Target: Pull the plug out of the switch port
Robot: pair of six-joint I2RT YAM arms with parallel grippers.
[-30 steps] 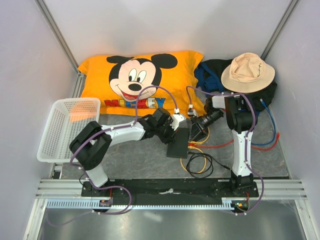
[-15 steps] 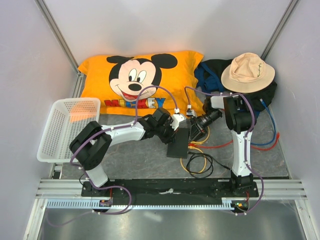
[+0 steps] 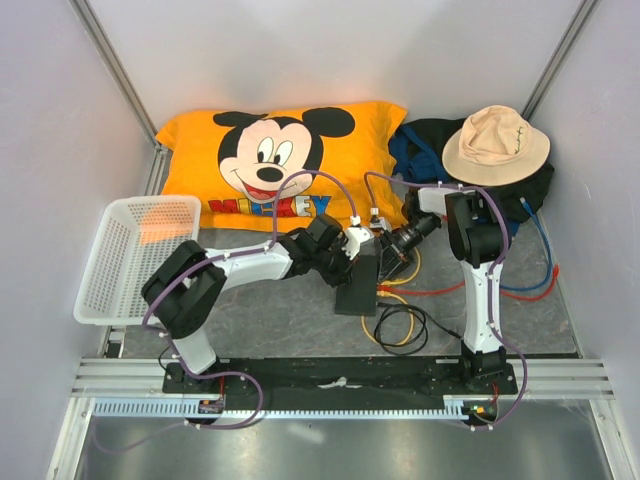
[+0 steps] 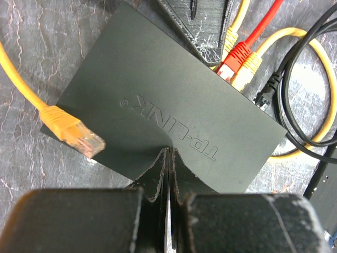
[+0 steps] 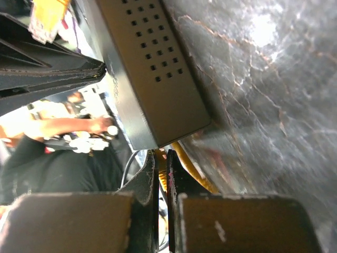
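Note:
The switch [image 3: 357, 287] is a flat black box marked TP-LINK [image 4: 168, 100] on the grey table. My left gripper [image 3: 351, 254] is shut, its tips [image 4: 168, 151] pressed down on the switch's top. A red plug [image 4: 233, 57] and a yellow plug [image 4: 247, 71] sit in the switch's edge sockets. My right gripper [image 3: 384, 258] is at that edge. Its fingers [image 5: 161, 161] are closed on the yellow plug [image 5: 163, 176], beside the switch's vented side [image 5: 152, 68]. A loose yellow plug [image 4: 73, 132] lies at the switch's other edge.
A coiled black cable [image 3: 402, 326] and yellow cable [image 4: 321, 100] lie near the switch. A red cable [image 3: 440, 290] and blue cables [image 3: 545, 262] trail right. A white basket [image 3: 130, 255] stands left. An orange pillow [image 3: 280, 160] and a hat [image 3: 495, 143] on dark bags lie behind.
My right arm's wrist and upper joint have shifted slightly left and back. The left arm and the switch have stayed where they were.

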